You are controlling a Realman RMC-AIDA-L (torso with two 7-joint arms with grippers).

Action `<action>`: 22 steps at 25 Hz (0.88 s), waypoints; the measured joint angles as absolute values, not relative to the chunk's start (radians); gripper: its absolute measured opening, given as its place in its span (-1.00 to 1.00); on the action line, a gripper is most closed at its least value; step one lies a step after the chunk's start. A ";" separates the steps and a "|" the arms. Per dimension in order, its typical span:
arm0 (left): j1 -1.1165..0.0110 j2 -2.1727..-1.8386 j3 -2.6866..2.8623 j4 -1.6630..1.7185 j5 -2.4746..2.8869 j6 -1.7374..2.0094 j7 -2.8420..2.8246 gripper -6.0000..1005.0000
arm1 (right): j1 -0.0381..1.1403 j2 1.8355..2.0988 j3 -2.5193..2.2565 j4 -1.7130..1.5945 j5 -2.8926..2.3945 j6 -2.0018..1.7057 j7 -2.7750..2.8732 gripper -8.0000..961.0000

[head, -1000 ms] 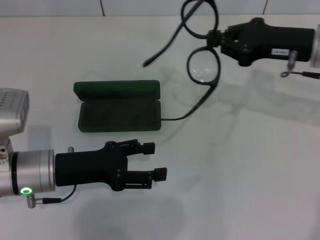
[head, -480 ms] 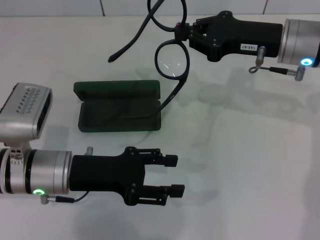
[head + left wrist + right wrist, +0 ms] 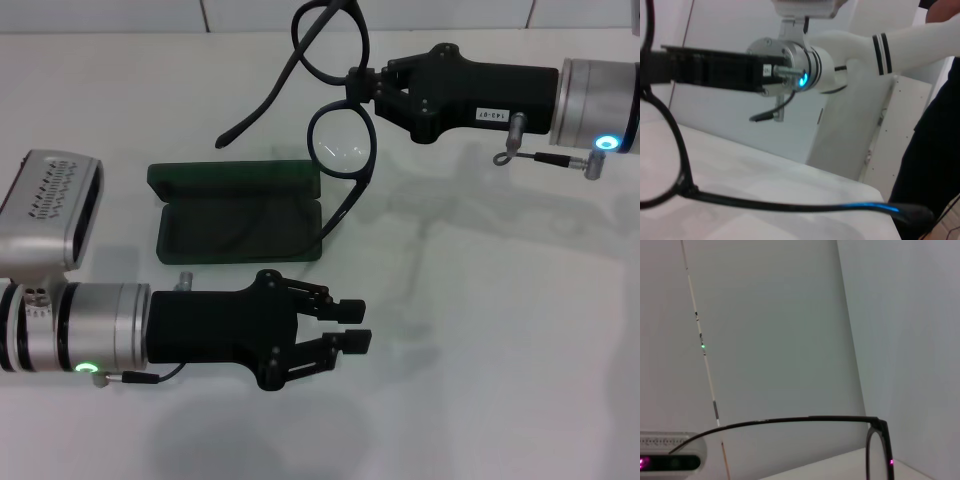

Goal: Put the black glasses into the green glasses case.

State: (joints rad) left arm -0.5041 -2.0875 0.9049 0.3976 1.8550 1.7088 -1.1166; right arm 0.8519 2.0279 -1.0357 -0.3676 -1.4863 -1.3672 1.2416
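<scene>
Two hands are in the head view. The right hand point(image 3: 358, 82), reaching in from 2 o'clock, is clamped on the bridge of the black glasses point(image 3: 340, 145), which hang in the air with their arms unfolded, just off the 1 o'clock corner of the green case point(image 3: 238, 212). One arm tip dips toward the case's right end. The case lies open on the white surface point(image 3: 500, 330), its lining empty. The left hand point(image 3: 352, 322) hovers at 6 o'clock from the case, fingers slightly apart and holding nothing. The glasses are lifted and carried near; lowering them into the lining and letting go appear to be left.
</scene>
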 joint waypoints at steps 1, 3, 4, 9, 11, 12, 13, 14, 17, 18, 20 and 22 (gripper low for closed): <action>-0.506 -2.087 0.905 0.398 1.849 1.709 -1.117 -0.05 | 0.853 2.028 -1.036 -0.364 -1.486 -1.367 1.241 -0.89; -0.507 -2.087 0.905 0.397 1.839 1.709 -1.117 -0.23 | 0.853 2.028 -1.038 -0.357 -1.486 -1.367 1.241 -0.89; -0.507 -2.087 0.905 0.397 1.834 1.709 -1.117 -0.32 | 0.853 2.028 -1.039 -0.354 -1.485 -1.368 1.241 -0.89; -0.507 -2.085 0.905 0.397 1.820 1.709 -1.115 -0.82 | 0.850 2.028 -1.049 -0.349 -1.485 -1.375 1.241 -0.89; -0.508 -2.084 0.905 0.398 1.816 1.709 -1.115 -0.86 | 0.847 2.028 -1.054 -0.346 -1.484 -1.376 1.241 -0.89; -0.509 -2.084 0.905 0.400 1.814 1.709 -1.115 -0.88 | 0.846 2.028 -1.057 -0.343 -1.484 -1.376 1.241 -0.89; -0.510 -2.083 0.905 0.402 1.812 1.709 -1.115 -0.90 | 0.846 2.028 -1.060 -0.340 -1.484 -1.377 1.240 -0.89; -0.513 -2.082 0.905 0.404 1.809 1.709 -1.116 -0.92 | 0.845 2.028 -1.064 -0.338 -1.484 -1.377 1.240 -0.89; -0.521 -2.081 0.905 0.406 1.799 1.710 -1.116 -0.97 | 0.840 2.028 -1.079 -0.336 -1.483 -1.378 1.240 -0.89; -0.524 -2.081 0.905 0.407 1.796 1.711 -1.116 -0.99 | 0.839 2.028 -1.083 -0.336 -1.483 -1.378 1.240 -0.89; -0.530 -2.081 0.905 0.407 1.789 1.714 -1.116 -0.99 | 0.837 2.028 -1.090 -0.335 -1.483 -1.378 1.241 -0.88; -0.538 -2.080 0.905 0.408 1.776 1.714 -1.116 -0.99 | 0.836 2.028 -1.109 -0.329 -1.483 -1.378 1.243 -0.88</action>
